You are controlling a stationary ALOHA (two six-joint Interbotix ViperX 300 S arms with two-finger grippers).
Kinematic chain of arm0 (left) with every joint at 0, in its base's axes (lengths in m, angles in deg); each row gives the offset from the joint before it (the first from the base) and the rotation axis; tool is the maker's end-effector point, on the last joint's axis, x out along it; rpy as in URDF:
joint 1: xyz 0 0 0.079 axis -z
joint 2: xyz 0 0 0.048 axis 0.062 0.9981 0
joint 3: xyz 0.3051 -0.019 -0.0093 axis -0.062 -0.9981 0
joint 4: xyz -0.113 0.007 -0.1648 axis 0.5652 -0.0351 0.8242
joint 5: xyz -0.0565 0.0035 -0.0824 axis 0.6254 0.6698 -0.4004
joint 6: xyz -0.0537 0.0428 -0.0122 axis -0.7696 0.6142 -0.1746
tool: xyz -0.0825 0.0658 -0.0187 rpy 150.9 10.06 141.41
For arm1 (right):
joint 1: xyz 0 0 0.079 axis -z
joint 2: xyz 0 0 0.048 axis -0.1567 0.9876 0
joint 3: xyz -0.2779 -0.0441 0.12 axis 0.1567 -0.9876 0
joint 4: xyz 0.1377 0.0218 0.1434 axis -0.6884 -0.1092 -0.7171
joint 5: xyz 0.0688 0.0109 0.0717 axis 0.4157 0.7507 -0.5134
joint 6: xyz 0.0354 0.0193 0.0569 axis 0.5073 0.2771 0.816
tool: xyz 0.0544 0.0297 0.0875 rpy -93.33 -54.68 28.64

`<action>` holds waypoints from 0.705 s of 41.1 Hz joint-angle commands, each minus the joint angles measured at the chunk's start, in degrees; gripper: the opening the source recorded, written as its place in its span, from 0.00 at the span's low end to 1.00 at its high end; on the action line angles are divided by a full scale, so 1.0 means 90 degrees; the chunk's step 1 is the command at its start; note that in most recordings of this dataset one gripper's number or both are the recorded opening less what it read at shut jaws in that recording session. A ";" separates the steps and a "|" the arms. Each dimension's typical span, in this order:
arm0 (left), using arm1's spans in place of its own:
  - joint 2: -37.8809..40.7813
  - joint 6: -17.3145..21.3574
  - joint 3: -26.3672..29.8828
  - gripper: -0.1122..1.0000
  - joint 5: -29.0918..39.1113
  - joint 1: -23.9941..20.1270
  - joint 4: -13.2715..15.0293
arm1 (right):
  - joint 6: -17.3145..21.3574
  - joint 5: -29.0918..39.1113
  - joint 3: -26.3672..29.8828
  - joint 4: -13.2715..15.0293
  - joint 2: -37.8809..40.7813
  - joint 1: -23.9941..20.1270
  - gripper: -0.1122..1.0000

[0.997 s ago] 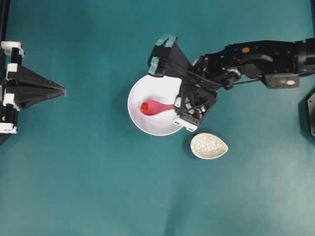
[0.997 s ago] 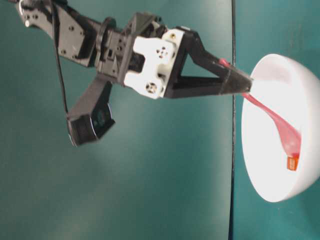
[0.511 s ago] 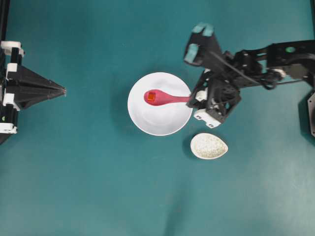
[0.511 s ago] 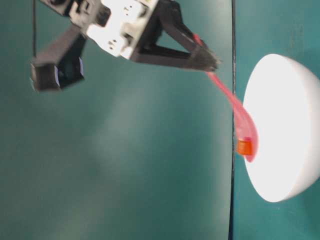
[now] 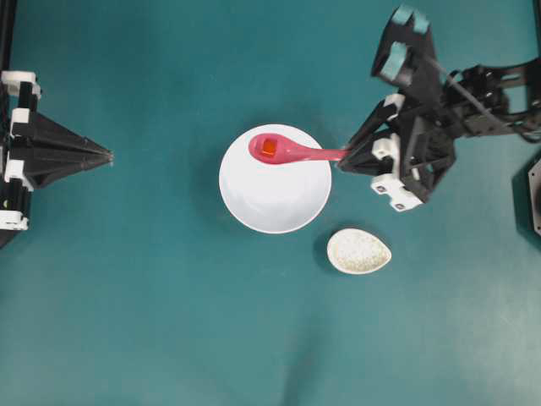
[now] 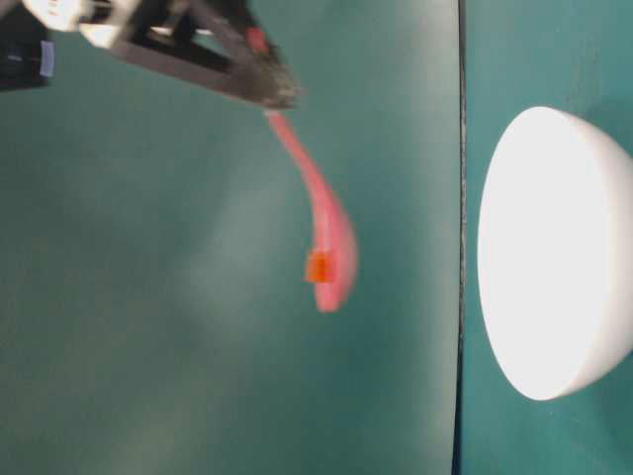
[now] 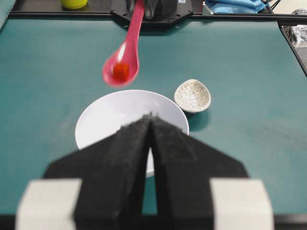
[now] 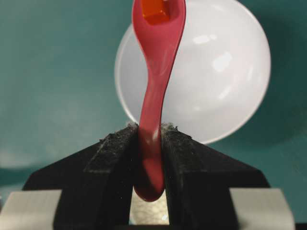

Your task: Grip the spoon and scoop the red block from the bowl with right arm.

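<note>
My right gripper [image 5: 342, 159] [image 8: 149, 128] is shut on the handle of the pink spoon [image 5: 292, 150] [image 8: 154, 72] [image 6: 324, 223] [image 7: 125, 50]. The red block [image 5: 269, 147] [image 6: 318, 266] [image 7: 120, 71] [image 8: 154, 10] rests in the spoon's scoop. Spoon and block hang in the air, well above the white bowl [image 5: 275, 179] [image 6: 554, 252] [image 7: 103, 120] [image 8: 225, 72], over its far rim in the overhead view. The bowl's inside shows nothing else. My left gripper [image 5: 108, 156] [image 7: 151, 116] sits at the left edge, its fingertips pressed together on nothing.
A small speckled oval dish [image 5: 359, 250] [image 7: 193, 95] stands on the teal table just right of the bowl and below my right arm [image 5: 473, 93]. A dark fixture [image 5: 532, 194] sits at the right edge.
My right gripper has risen and drawn back to the right, lifting the spoon out of the bowl with the red block in its scoop. The left arm has not moved.
</note>
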State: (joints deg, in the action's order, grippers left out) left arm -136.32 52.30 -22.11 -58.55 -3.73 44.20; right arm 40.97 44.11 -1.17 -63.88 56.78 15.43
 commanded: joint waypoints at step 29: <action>0.0029 0.0020 0.0195 0.10 -0.0068 0.0010 -0.0020 | 0.0439 0.0479 0.0713 -0.0020 -0.0449 -0.0020 0.30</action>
State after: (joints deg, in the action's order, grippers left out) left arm -136.32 52.39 -22.11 -58.55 -3.73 44.11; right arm 44.84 48.77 3.76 -63.97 53.61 15.35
